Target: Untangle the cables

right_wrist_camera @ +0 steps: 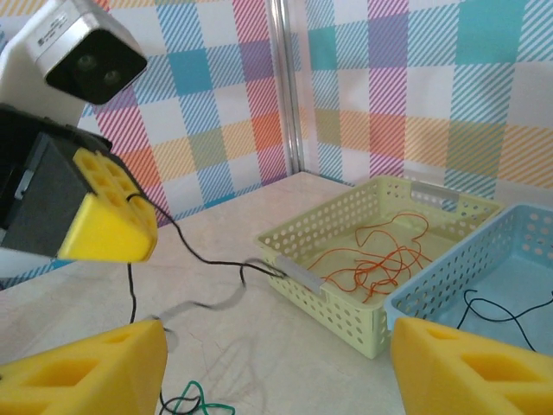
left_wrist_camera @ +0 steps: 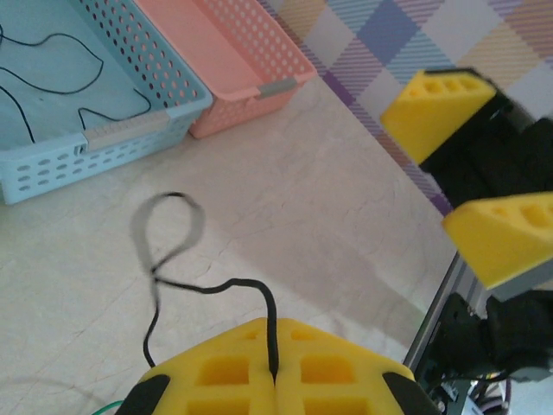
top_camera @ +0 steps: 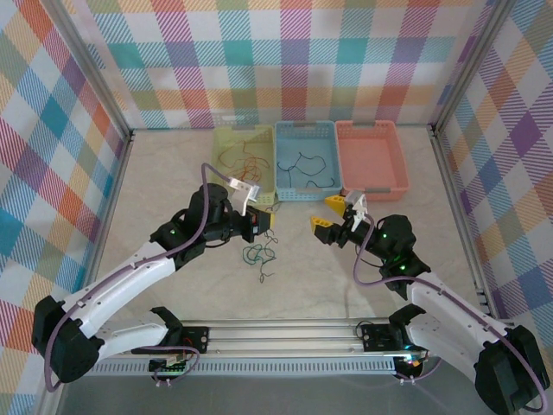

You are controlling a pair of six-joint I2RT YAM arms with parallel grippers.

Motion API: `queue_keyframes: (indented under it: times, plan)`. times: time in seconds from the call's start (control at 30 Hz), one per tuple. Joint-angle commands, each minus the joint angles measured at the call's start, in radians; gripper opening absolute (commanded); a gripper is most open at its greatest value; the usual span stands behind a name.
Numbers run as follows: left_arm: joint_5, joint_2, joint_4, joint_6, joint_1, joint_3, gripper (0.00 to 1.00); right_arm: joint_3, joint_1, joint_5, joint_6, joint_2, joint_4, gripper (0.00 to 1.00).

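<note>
Cable (left_wrist_camera: 216,285), thin and black, hangs pinched in the left claw (left_wrist_camera: 275,373), likely to part it from the green tangle (top_camera: 259,254) toward the worktop's (top_camera: 173,190) near edge; right claw (top_camera: 330,216) spread.

Overhead steep, distant; wrist views low, close, opposed; sharing blue basket (top_camera: 304,138).

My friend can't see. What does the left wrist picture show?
The left gripper is shut on a thin black cable, which curls into a loop over the pale table. Behind it sit a blue basket with more black cables and a pink basket; the right gripper stands open at the right.
</note>
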Motion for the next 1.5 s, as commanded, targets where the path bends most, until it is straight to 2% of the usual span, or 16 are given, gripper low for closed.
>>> queue_keyframes:
  times: [0.0, 0.33, 0.57, 0.67, 0.8, 0.97, 1.17, 1.37, 1.47]
  plan:
    - [-0.028, -0.021, -0.010, -0.052, -0.007, 0.044, 0.00, -0.004, 0.004, -0.052, 0.027, -0.005, 0.038, 0.69]
    - [0.017, -0.024, -0.020, -0.086, -0.007, 0.075, 0.00, -0.006, 0.007, -0.122, 0.040, -0.007, 0.095, 0.63]
    - [0.035, -0.072, -0.133, -0.113, -0.007, 0.083, 0.00, -0.007, 0.030, -0.273, 0.009, -0.009, 0.153, 0.54]
    - [0.068, -0.079, -0.132, -0.134, -0.007, 0.081, 0.00, -0.004, 0.045, -0.296, -0.017, -0.006, 0.148, 0.48]
    - [0.108, -0.086, -0.119, -0.145, -0.007, 0.069, 0.00, 0.004, 0.062, -0.287, -0.048, -0.002, 0.120, 0.46]
    - [0.199, -0.083, -0.118, -0.113, -0.007, 0.074, 0.00, 0.034, 0.080, -0.268, -0.081, 0.040, 0.062, 0.47]
    - [0.315, -0.061, -0.145, -0.075, -0.006, 0.117, 0.00, 0.058, 0.084, -0.173, -0.093, 0.108, -0.004, 0.53]
    - [0.385, -0.053, -0.161, -0.054, -0.007, 0.137, 0.00, 0.076, 0.091, -0.205, -0.080, 0.189, 0.018, 0.57]
    - [0.416, -0.042, -0.161, -0.052, -0.008, 0.141, 0.00, 0.081, 0.102, -0.208, -0.077, 0.223, 0.038, 0.63]
